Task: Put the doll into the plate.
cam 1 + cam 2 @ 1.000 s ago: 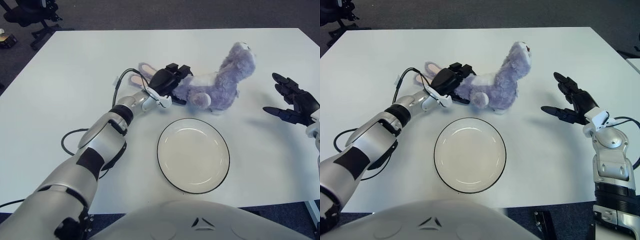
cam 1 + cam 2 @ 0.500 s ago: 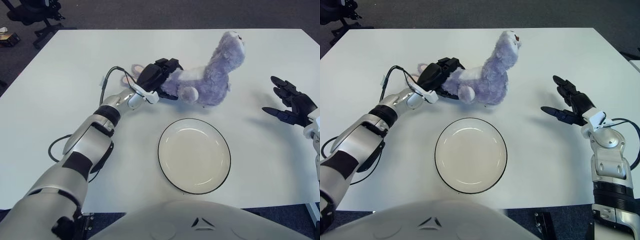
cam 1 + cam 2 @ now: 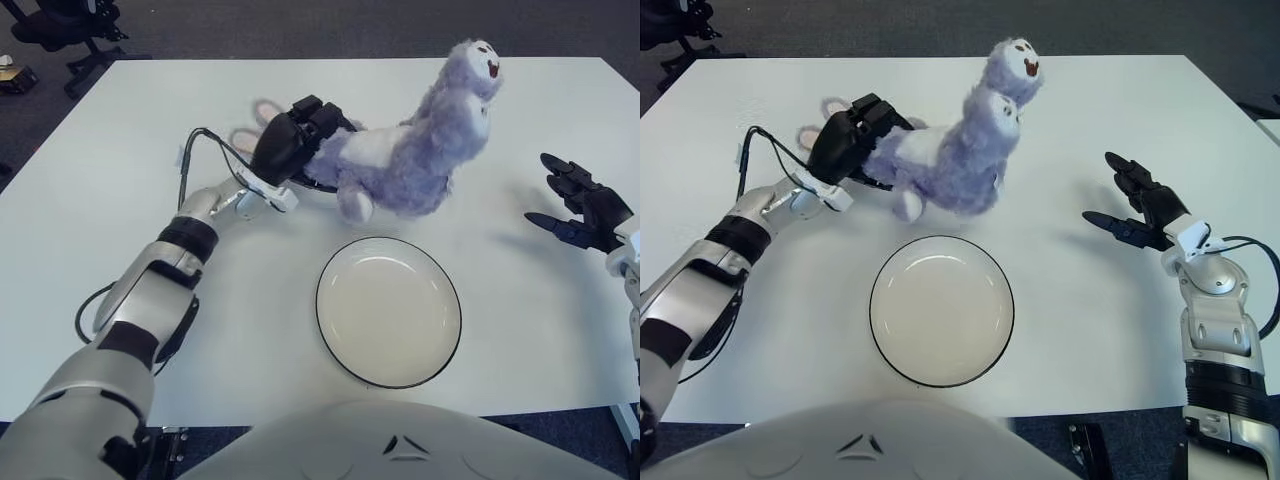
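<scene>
Left hand is clamped on the floppy purple doll above the desk behind the plate, right hand spread and idle off right, so I'd carry it over the plate's middle before letting go.

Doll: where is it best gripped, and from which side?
Grip the purple doll at its long-eared end, from the robot's left, where the left hand holds it. The legs rise on the right; the plate waits below.
</scene>
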Robot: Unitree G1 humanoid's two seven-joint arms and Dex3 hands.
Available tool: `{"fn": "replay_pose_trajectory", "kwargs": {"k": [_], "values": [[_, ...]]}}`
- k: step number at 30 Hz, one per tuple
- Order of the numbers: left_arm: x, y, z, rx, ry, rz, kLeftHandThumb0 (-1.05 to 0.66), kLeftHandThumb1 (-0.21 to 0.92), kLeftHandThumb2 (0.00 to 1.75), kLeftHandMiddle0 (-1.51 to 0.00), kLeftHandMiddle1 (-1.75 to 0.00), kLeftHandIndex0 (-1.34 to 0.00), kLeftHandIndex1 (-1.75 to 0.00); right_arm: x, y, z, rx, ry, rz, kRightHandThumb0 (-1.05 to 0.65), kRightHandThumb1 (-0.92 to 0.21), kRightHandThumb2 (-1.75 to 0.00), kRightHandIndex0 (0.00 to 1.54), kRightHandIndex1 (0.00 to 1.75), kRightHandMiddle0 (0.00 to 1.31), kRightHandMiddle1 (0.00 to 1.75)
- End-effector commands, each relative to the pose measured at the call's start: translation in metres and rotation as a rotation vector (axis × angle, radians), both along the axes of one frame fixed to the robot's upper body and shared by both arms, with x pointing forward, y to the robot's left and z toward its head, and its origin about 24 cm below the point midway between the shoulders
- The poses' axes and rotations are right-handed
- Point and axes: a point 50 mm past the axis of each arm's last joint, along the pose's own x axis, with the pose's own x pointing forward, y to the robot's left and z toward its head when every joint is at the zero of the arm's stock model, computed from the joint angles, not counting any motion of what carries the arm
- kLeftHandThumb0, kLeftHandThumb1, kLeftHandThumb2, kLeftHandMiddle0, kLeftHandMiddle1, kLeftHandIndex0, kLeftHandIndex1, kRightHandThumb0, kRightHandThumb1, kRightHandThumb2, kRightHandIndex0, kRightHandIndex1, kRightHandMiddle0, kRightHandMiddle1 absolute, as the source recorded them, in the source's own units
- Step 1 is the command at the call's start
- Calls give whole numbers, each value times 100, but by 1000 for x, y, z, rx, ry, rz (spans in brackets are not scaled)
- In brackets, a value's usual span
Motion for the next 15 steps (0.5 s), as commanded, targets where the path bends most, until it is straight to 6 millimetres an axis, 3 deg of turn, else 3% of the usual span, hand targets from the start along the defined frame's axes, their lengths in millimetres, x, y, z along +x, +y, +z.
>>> {"fn": "replay_pose_trajectory", "kwargs": {"k": [1, 15], "values": [[-1, 6, 4, -13, 3, -3, 14, 54, 75, -87, -175, -64, -175, 3, 0, 0, -10, 6, -8, -67, -92, -19, 16, 1, 17, 2], [-22, 11, 3, 28, -20, -5, 5, 61, 63, -89, -175, -66, -175, 6, 1, -1, -2, 14, -13, -69, -92, -21, 17, 1, 18, 2]]}}
